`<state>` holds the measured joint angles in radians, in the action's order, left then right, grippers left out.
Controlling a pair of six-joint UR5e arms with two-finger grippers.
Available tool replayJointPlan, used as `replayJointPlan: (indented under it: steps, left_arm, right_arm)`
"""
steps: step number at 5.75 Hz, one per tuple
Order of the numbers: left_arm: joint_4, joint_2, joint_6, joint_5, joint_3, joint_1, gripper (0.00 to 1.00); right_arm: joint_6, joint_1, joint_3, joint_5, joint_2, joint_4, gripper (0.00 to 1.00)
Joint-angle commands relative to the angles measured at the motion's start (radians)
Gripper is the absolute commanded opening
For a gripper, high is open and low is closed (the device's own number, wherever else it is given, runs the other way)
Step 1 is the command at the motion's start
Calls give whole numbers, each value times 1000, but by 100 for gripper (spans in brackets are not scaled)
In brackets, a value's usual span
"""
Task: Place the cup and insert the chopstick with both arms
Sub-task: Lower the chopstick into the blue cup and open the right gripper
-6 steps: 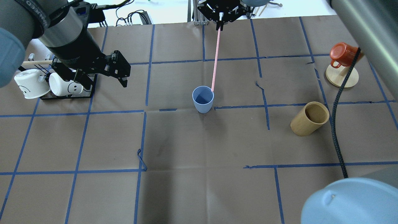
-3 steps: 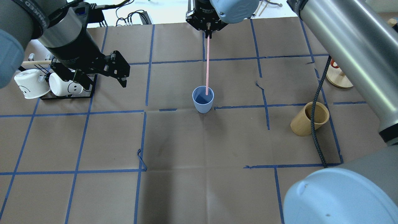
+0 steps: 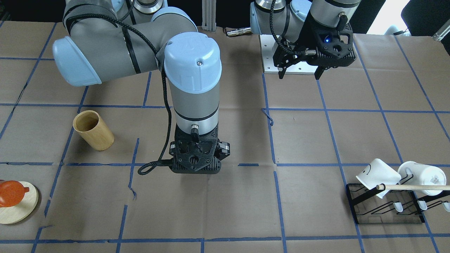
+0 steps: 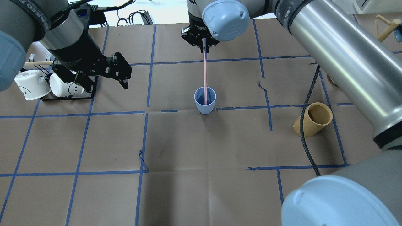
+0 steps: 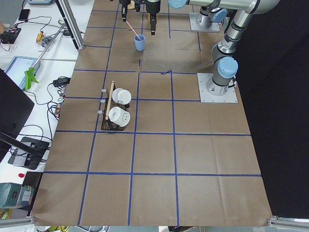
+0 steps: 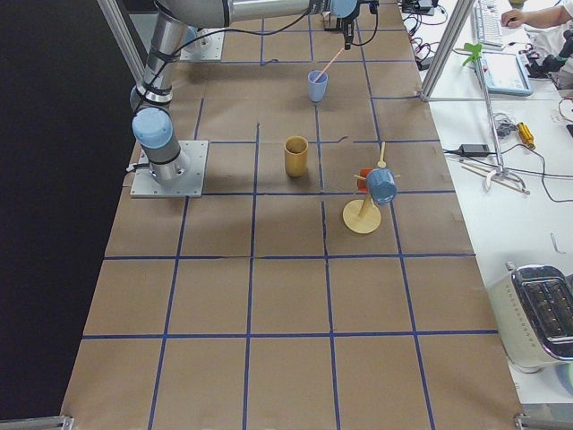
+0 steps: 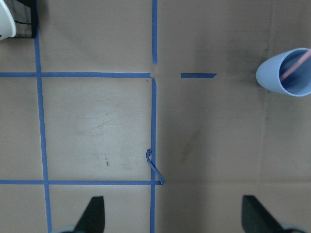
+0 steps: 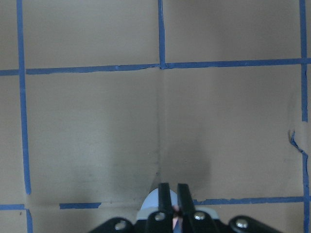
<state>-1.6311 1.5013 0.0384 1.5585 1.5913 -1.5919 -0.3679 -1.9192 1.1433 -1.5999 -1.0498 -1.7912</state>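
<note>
Right gripper (image 4: 204, 48) was letting go of the chopstick (image 4: 204, 77) top. The stick was tilted, its lower tip inside the cup (image 4: 202, 108) at table centre, below and to one side of the claw. Left gripper (image 4: 123, 70) hung open and empty, well left.

Table (image 4: 188, 194): brown paper, blue tape grid.
Cup (image 4: 205, 108): light blue.
Chopstick (image 4: 204, 75): pale pink.
Holder (image 4: 306, 126): tan wood.
Two mugs (image 4: 31, 84): white, black smiley faces.
Rack (image 3: 352, 203): black wire.
Mug (image 3: 10, 192) by the table's right edge: orange-red, on a pale wooden stand (image 3: 21, 211).
Left gripper (image 4: 122, 70), right gripper (image 4: 204, 47): black.
Arms (image 4: 339, 53): grey-silver, light blue caps.
</note>
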Motion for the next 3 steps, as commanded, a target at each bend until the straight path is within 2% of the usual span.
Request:
replayJointPlan:
  steps: [1,2,3]
  left_arm:
    - [10,-1,-2,0,1,3,99]
    - [10,-1,0,0,2,1,99]
    - [10,-3,0,0,2,1,99]
  right_arm:
    - [10,6,-5,1,-9,1,100]
    - [24,34,-26,0,-38,22,100]
    - [88,84,-25,-6,-96,120,100]
